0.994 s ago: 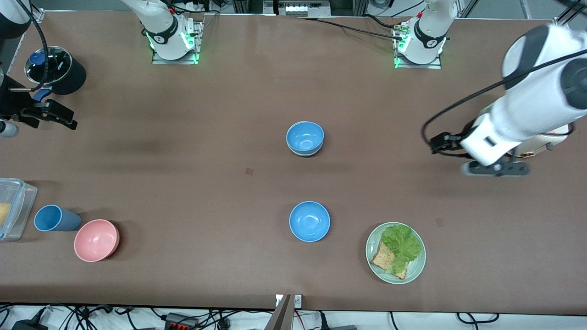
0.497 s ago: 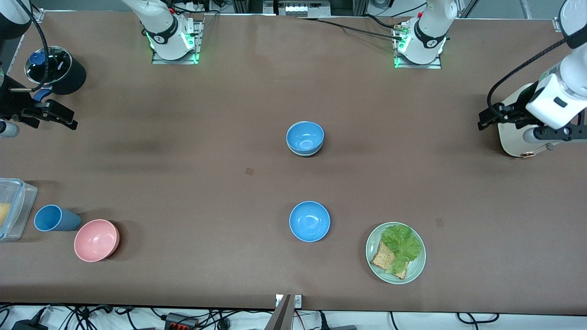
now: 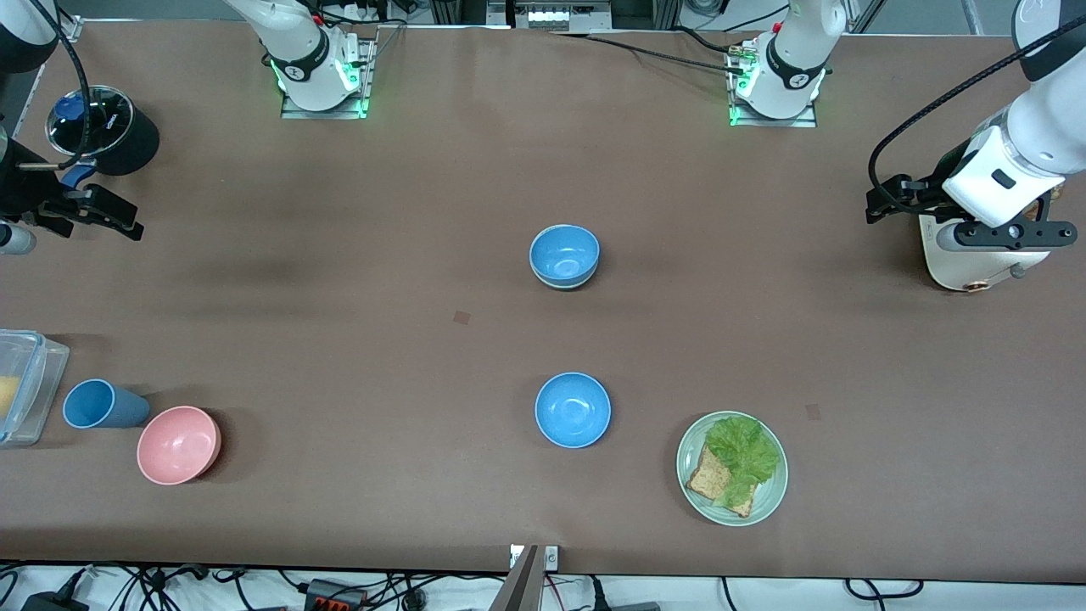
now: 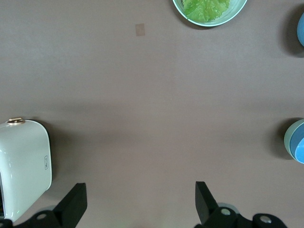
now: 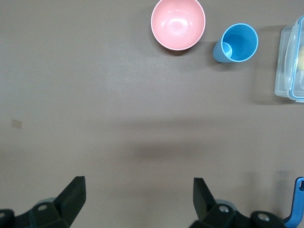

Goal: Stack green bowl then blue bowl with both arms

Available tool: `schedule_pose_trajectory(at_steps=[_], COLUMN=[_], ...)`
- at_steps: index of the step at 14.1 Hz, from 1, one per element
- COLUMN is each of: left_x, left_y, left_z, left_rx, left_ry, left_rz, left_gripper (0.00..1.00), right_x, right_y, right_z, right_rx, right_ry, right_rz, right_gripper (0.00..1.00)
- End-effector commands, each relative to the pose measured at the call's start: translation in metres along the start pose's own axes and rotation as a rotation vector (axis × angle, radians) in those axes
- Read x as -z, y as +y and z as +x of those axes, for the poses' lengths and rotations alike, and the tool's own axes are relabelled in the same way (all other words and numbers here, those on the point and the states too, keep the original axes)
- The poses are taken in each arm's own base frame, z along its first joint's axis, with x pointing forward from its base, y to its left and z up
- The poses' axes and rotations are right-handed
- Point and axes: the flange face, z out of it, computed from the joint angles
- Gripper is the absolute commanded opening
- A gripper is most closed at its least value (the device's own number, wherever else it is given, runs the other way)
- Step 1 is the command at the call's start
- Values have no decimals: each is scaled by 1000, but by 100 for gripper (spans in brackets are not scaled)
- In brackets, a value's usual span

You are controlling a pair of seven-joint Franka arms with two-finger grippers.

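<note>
A blue bowl (image 3: pixel 564 253) sits nested in the green bowl (image 3: pixel 562 284) at the table's middle; only a pale green rim shows under it. The pair also shows at the edge of the left wrist view, the green bowl (image 4: pixel 288 137) around the blue bowl (image 4: pixel 299 148). A second blue bowl (image 3: pixel 573 410) stands alone, nearer to the front camera. My left gripper (image 3: pixel 1003 236) is open and empty (image 4: pixel 137 199), up over a white appliance at the left arm's end. My right gripper (image 3: pixel 15 239) is open and empty (image 5: pixel 139 197), waiting at the right arm's end.
The white appliance (image 3: pixel 967 259) stands at the left arm's end. A pale-green plate (image 3: pixel 689 475) with lettuce and toast is beside the lone blue bowl. A pink bowl (image 3: pixel 178 445), blue cup (image 3: pixel 97 404), clear container (image 3: pixel 25 386) and black pot (image 3: pixel 106 131) are at the right arm's end.
My left arm has swung away from the table's middle toward its own end and now hangs over the white appliance. The right arm and the bowls have not moved.
</note>
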Motion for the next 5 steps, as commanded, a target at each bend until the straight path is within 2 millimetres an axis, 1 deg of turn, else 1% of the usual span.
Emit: schedule_pose_trajectory(at_steps=[1,5], left_x=[6,2], left_y=[4,2], left_z=[2,4], left_rx=[-24,-13], left_ry=[-5,-14], left_rz=[-17,-18], left_gripper=[100,100], right_x=[2,1], right_y=[0,1], right_z=[-3,-4], right_rx=[16,16], right_ry=[3,-1], right_rz=[-13,-14], right_gripper=[100,100])
